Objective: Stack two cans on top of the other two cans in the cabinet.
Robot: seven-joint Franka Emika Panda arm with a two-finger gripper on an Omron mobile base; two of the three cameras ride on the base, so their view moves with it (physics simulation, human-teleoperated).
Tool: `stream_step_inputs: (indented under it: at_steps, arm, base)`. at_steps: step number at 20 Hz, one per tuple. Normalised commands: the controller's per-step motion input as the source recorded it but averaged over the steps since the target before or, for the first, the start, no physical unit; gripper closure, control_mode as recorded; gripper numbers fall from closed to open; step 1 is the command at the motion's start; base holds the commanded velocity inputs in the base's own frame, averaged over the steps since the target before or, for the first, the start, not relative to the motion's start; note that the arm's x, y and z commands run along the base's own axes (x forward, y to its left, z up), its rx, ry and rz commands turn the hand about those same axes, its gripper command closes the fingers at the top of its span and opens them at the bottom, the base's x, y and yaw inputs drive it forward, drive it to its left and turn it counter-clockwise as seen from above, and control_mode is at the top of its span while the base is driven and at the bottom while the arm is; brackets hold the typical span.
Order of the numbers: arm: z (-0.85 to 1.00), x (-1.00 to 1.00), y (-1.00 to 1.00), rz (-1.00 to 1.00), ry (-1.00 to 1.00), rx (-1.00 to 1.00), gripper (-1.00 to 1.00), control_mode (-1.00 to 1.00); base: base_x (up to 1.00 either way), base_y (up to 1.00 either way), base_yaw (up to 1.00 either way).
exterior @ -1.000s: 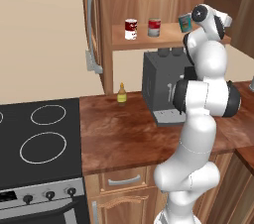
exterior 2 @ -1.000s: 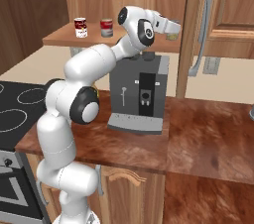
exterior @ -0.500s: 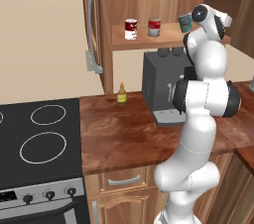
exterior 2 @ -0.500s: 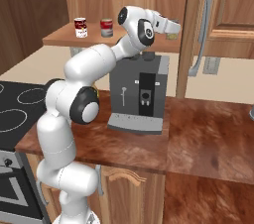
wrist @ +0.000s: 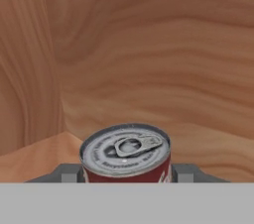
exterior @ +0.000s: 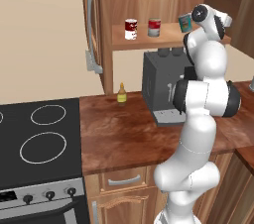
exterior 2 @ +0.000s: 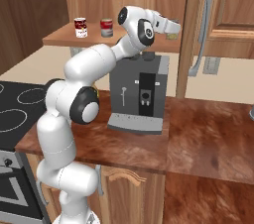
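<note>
On the cabinet (exterior: 149, 0) shelf (exterior: 141, 39) stand a dark red can with a white label (exterior: 131, 28), a red-over-grey can (exterior: 154, 27) and a teal can (exterior: 185, 22). Both red ones also show in the right base view: the dark red can (exterior 2: 80, 26) and the red-over-grey can (exterior 2: 106, 27). My gripper (exterior 2: 172, 26) reaches into the cabinet's right end, past the teal can. It is shut on another small can (wrist: 126, 151) with a silver pull-tab lid. That can's side looks dark red in the hand view and pale greenish in the right base view. Grey fingertips (wrist: 67, 173) flank it.
A dark coffee machine (exterior: 163, 89) stands on the wooden counter right under the shelf. A small yellow bottle (exterior: 121, 94) sits beside it. The cabinet door (exterior: 92, 25) with its grey bar handle hangs open to the left. A stove (exterior: 39, 139) lies at the left.
The jaws have stayed around the can at the shelf's right end. The arm and the other cans have kept their places.
</note>
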Motion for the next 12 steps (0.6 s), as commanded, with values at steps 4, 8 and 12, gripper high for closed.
stream_step_inputs:
  at_steps: [4, 8, 12]
  arm:
    - [0.0, 0.0, 0.0, 0.0, 0.0, 0.0, 1.0, -1.0]
    - [0.0, -0.03, 0.0, 0.0, 0.0, 0.0, 1.0, -1.0]
    - [0.0, -0.36, 0.0, 0.0, 0.0, 0.0, 1.0, -1.0]
  base:
    - [0.0, 0.0, 0.0]
    - [0.0, 0.0, 0.0]
    - [0.0, 0.0, 0.0]
